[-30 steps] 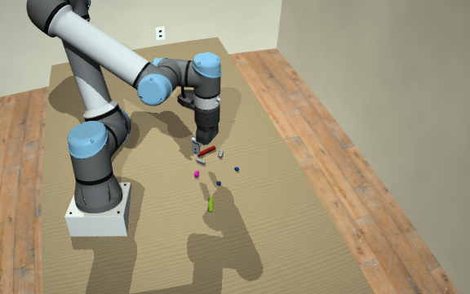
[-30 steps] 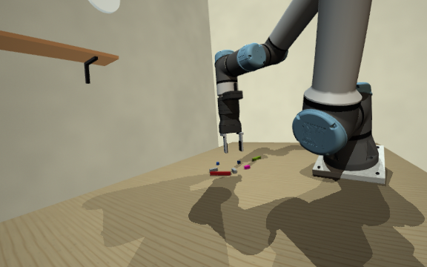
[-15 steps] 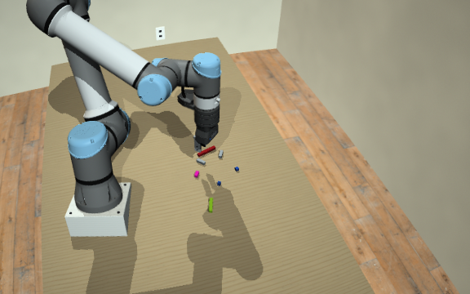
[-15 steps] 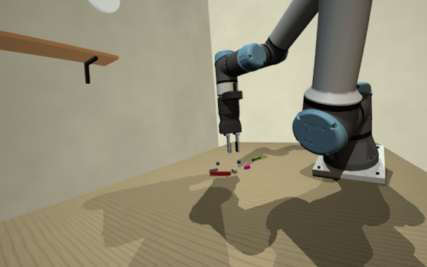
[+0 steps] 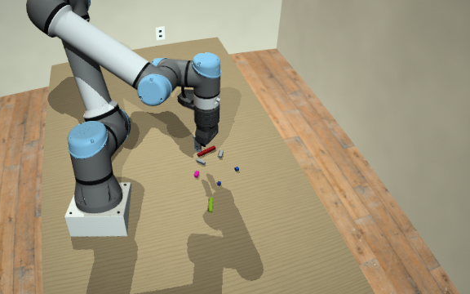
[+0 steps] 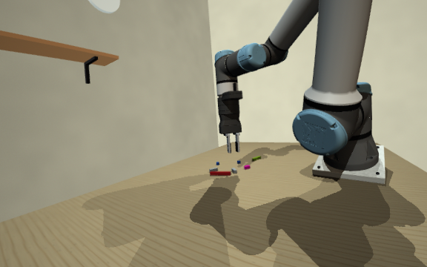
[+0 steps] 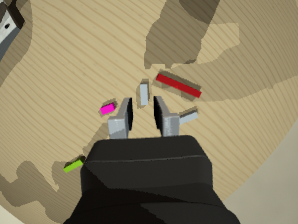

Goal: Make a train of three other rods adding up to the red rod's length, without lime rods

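Note:
The red rod (image 5: 206, 151) (image 6: 220, 173) (image 7: 178, 85) lies flat. One grey rod (image 5: 201, 162) (image 6: 234, 170) (image 7: 144, 94) lies by its one end, the other grey rod (image 5: 220, 153) (image 6: 213, 169) (image 7: 189, 117) beside it on the other side. The magenta rod (image 5: 197, 174) (image 6: 247, 167) (image 7: 107, 108) lies apart. Two blue rods (image 5: 237, 168) (image 5: 219, 183) (image 6: 217, 163) (image 6: 239, 162) lie apart from each other; the wrist view does not show them. My gripper (image 6: 233, 151) (image 7: 143, 106) is partly open and empty, above the table near the rods; in the top view its fingertips are partly hidden.
The lime rod (image 5: 210, 205) (image 6: 256, 158) (image 7: 73, 165) lies away from the other rods, on the side of the blue ones. The robot's base (image 5: 98, 224) (image 6: 351, 174) stands on the same table (image 5: 170, 253) (image 6: 161, 222). A wall shelf (image 6: 50, 46) hangs high at the side.

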`<state>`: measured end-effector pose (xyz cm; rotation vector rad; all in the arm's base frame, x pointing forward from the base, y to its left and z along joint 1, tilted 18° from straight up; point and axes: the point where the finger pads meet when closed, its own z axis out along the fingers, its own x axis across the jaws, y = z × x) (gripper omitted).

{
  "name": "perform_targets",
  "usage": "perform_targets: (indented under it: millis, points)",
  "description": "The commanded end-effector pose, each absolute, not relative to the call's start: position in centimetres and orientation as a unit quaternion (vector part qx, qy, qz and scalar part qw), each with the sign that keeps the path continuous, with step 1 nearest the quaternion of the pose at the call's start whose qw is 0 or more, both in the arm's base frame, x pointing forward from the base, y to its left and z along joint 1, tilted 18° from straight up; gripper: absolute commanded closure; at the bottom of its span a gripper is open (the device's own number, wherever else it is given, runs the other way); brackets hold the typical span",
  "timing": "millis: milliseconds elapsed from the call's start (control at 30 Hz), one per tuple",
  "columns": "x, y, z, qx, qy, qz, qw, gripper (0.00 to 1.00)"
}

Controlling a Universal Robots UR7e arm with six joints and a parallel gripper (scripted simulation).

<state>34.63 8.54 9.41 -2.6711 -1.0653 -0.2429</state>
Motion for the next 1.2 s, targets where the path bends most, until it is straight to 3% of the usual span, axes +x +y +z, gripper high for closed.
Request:
perform_targets:
  millis: [0,1167]
  points:
    - [34.6,8.6,9.4,-0.918,-0.366,-0.084,0.127,0.46]
    - [34.7,9.6,6.7,-0.918,-0.366,-0.082,0.129,0.46]
